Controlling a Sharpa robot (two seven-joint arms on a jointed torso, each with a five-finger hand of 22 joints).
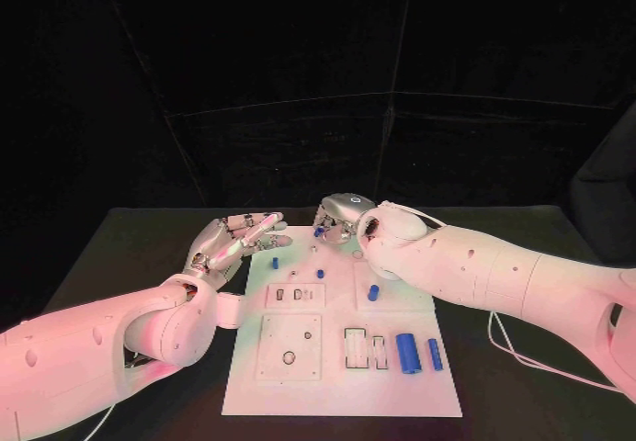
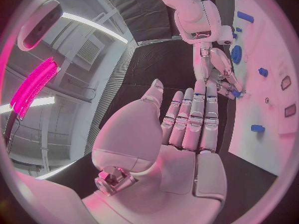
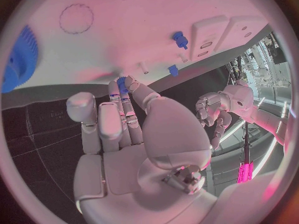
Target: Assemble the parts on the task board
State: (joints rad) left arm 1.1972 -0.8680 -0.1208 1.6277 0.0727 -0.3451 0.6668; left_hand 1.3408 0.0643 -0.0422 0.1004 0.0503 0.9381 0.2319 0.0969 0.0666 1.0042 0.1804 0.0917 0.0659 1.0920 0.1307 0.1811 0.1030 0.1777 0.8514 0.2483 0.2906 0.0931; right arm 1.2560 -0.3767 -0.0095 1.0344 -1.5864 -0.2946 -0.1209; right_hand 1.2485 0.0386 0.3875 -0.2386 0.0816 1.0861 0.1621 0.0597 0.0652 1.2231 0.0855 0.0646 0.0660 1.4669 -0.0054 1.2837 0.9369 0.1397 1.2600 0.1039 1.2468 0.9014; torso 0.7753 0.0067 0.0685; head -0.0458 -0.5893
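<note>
The white task board [image 1: 342, 386] lies in the middle of the black table. My right hand [image 1: 342, 217] hovers over the board's far edge and pinches a small blue toothed part [image 3: 122, 83] at its fingertips; the part also shows as the blue speck [image 1: 320, 232] under the hand. My left hand [image 1: 239, 237] is at the board's far left corner, fingers straight and apart, holding nothing; its fingers point toward the right hand [image 2: 215, 69]. Small blue pegs [image 1: 275, 263] [image 1: 321, 273] [image 1: 374, 293] stand or lie on the board. Two blue cylinders [image 1: 407, 353] [image 1: 435, 354] lie at its near right.
The board carries a raised block with small slots [image 1: 294, 294], a square plate with a hole [image 1: 289, 347] and two rectangular slots [image 1: 357, 348]. A large blue gear [image 3: 19, 59] lies on the board near the right hand. Black table surrounds the board.
</note>
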